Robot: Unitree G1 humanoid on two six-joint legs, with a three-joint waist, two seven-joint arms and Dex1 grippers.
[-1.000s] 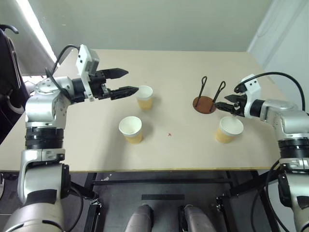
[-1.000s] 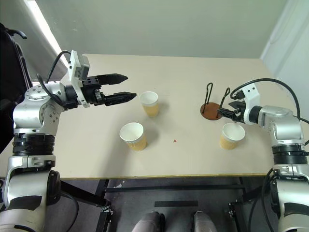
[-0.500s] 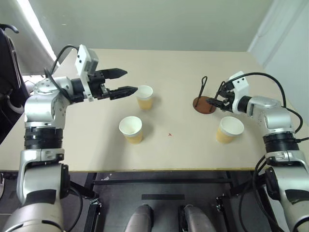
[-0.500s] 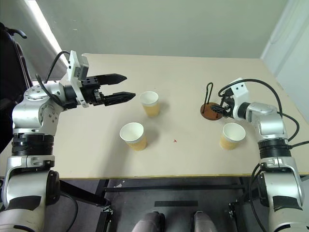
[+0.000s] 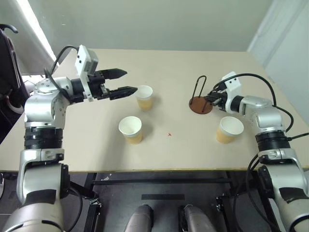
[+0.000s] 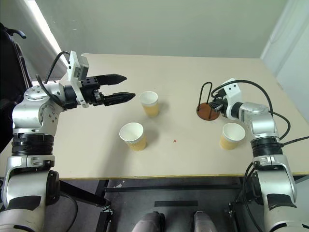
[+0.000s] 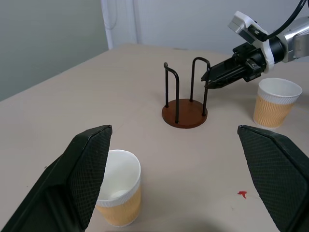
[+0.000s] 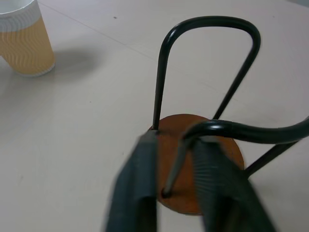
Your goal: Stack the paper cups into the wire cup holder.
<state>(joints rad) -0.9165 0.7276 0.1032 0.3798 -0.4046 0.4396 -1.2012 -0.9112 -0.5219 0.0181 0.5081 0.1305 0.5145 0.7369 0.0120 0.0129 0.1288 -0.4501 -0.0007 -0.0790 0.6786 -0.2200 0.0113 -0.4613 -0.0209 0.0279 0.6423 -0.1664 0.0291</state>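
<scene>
Now right hand closing on near loop of wire cup holder; grip not yet firm, drag slow, no tipping. Left hand wide, empty, beside far cup.

3 tan-yellow ribbed paper cups, white inside; reddish-brown base, black loops on wire cup holder

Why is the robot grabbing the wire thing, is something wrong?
Nothing is spilled or broken. The odd bit: the right hand is closing on a loop of the wire cup holder instead of a cup; all three paper cups stand upright outside it.
</scene>
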